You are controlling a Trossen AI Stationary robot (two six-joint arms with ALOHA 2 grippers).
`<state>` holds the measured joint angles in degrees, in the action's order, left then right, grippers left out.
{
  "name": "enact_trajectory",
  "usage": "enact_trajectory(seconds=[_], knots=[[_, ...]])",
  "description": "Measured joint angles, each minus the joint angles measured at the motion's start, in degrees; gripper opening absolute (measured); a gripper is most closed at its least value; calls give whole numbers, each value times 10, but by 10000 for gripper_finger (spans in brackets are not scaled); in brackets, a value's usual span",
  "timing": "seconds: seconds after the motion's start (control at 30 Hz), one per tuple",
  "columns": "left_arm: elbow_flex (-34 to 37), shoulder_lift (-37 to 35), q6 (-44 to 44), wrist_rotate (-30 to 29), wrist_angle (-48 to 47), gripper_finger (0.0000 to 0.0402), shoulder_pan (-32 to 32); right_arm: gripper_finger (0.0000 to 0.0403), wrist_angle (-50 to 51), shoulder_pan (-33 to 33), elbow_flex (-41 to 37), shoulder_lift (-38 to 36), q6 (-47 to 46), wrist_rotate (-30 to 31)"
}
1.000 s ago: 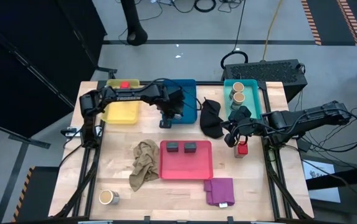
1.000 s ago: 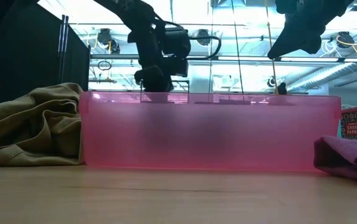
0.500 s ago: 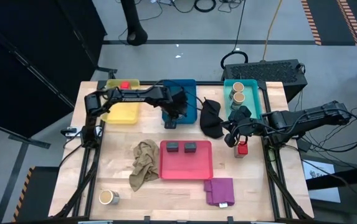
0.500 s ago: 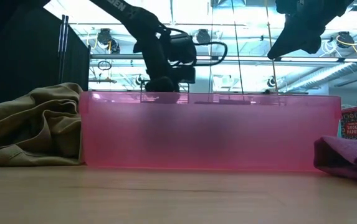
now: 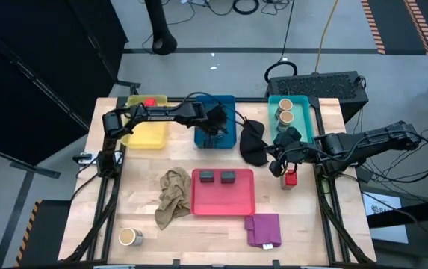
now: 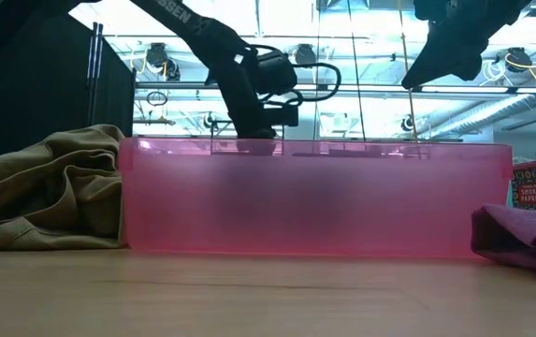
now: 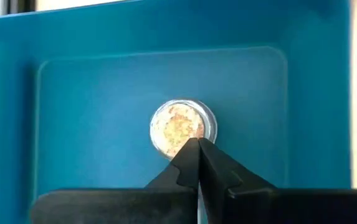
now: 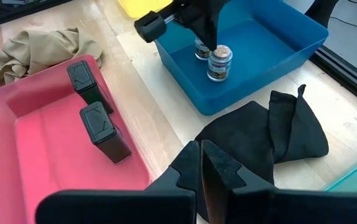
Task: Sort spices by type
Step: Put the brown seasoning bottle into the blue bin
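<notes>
Left gripper (image 7: 198, 163) over the blue tray (image 5: 228, 138)
Its jaws were clenched above a small glass spice jar; the right gripper (image 8: 201, 165), also clenched, hung near the black cloth.

The pink tray (image 5: 223, 193) sits mid-table. Just beside its left edge lies the crumpled beige cloth (image 5: 171, 196); the purple cloth (image 5: 264, 229) touches its near right corner. Beyond it stand the yellow tray (image 5: 146, 133), blue tray (image 5: 215, 121), black cloth (image 5: 255, 142) and teal tray (image 5: 303, 123).
</notes>
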<state>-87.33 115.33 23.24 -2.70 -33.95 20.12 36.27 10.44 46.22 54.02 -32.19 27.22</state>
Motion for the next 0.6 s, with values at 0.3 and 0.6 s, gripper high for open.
enact_trajectory(seconds=[0.3, 0.6], knots=[[0, 0, -4, -36, 13, 6, 3, 0, 0, 0, 0, 0, 1, 0], [0, 0, 1, 48, 15, 6, 3, 0, 0, 0, 0, 0, 1, 0]])
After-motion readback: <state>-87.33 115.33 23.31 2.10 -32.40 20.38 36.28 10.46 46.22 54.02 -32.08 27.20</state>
